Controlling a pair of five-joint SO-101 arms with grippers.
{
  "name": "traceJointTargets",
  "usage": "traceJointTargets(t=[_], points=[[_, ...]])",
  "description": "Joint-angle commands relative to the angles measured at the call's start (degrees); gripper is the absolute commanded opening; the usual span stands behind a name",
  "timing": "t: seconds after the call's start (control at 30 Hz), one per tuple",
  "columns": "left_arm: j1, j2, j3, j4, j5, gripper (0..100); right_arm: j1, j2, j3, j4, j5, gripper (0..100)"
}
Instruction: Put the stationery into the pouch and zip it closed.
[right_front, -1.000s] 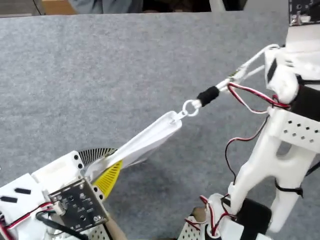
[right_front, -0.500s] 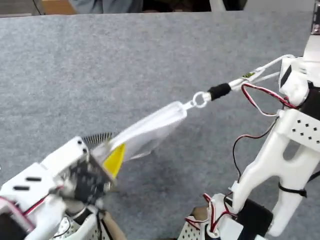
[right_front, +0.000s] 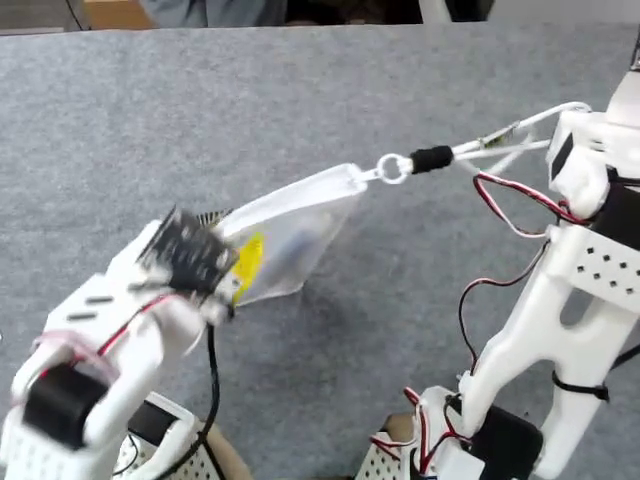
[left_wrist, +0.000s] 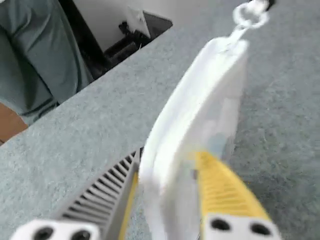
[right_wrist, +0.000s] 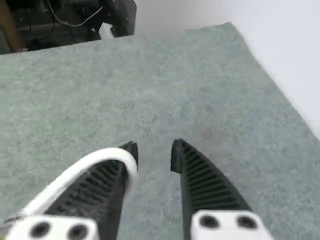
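- The translucent pouch (right_front: 295, 225) hangs stretched between the 2 arms and looks raised off the grey felt mat (right_front: 300, 90). Its long axis runs diagonally from the left arm up towards the right arm.
- The left gripper (right_front: 228, 240) is clamped on the pouch's near end. In the left wrist view the pouch wall sits pinched between the yellow-padded finger (left_wrist: 220, 192) and the grey ribbed finger (left_wrist: 107, 192).
- At the pouch's far end a metal ring (right_front: 392, 167) joins the zip pull to a black sleeve (right_front: 430, 158) and a white cord (right_front: 500, 140), which leads to the right arm.
- The right gripper (right_wrist: 152, 150) has its 2 black fingers slightly parted with nothing between them. The cord loops around 1 finger, hooked rather than pinched.
- The ring lies at the end farthest from the left gripper, so the zip seems to have run the pouch's full length. I cannot tell what is inside.
- Any remaining pull must follow the pouch's long axis, away from the left gripper. The right arm alone holds the cord.
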Motion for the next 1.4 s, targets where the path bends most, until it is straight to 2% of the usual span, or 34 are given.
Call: traceJointTargets(t=[0.0, 0.17, 0.27, 0.43, 0.53, 0.7, 0.83, 1.0, 1.17, 1.37], points=[[-0.9, 4.3, 0.0, -3.9, 0.5, 29, -4.2, -1.5, 0.8, 0.1, -0.4, 14.3], [-1.4, 10.5, 0.0, -8.0, 0.8, 29, -9.8, -1.5, 1.5, 0.1, -0.3, 24.9], [-1.4, 14.4, -1.0, -9.3, 0.4, 29, -14.2, -1.5, 1.5, 0.7, 4.4, 31.4], [-0.9, 22.6, -5.9, -9.3, -2.0, 36, -20.8, -1.5, 1.5, 2.9, 7.1, 41.8], [-1.5, 28.0, -10.6, -9.7, -2.4, 36, -23.1, -1.5, 1.5, 3.2, 7.6, 45.6], [-4.6, 37.5, -19.3, -11.7, -1.9, 36, -26.0, -1.9, 1.1, 1.8, 7.6, 46.5], [-4.9, 43.4, -26.4, -10.4, -1.9, 36, -28.0, -2.0, 1.5, 1.6, 7.6, 46.5], [-5.0, 48.7, -33.8, -9.8, -2.0, 36, -28.0, -1.5, 1.6, 1.7, 7.3, 46.5], [-9.5, 55.7, -39.0, -12.7, -2.5, 36, -28.0, -2.0, 3.6, 1.8, 7.3, 46.4], [-12.9, 60.3, -40.9, -5.9, -1.9, 36, -28.0, -2.0, 5.6, 2.5, 7.3, 46.4]])
